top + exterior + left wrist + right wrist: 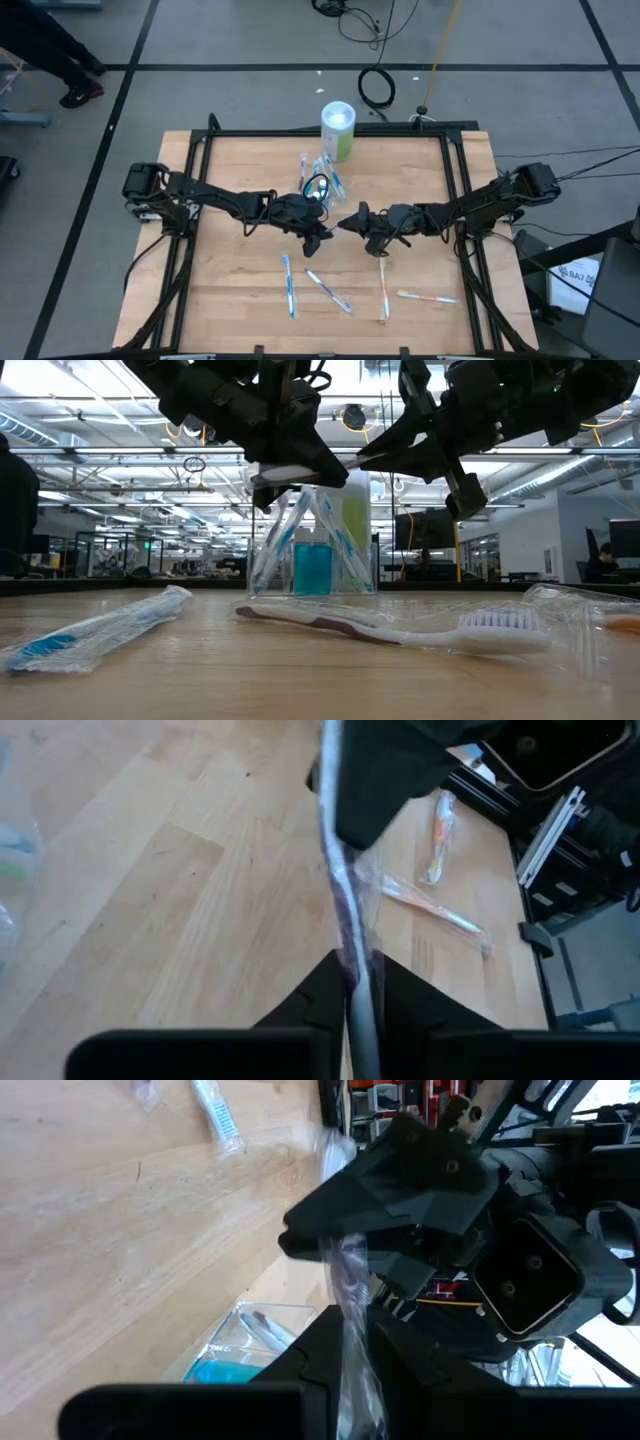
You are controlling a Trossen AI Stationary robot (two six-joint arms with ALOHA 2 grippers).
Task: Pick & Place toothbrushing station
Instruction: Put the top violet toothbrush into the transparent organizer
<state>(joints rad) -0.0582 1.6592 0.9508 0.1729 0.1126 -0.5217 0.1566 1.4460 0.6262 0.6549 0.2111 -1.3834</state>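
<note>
- Left gripper (322, 236), frame center: fingers pinched on a wrapped toothbrush (347, 910) above the table (240, 170).
- Right gripper (345, 224), just right of it: fingers pinched on the same wrapped toothbrush.
- Four wrapped toothbrushes lie at lower center; leftmost one (289, 285).
- Clear cup (319, 177), upper center, holds more toothbrushes and small blue bottles.
- White-and-green canister (338, 130) stands behind it.
- No writing is readable.

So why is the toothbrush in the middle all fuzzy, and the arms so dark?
In both wrist views the wrapped toothbrush sits very close to the lens, so it blurs. In the low view bright ceiling lights behind turn the left gripper and right gripper into dark shapes.
</note>
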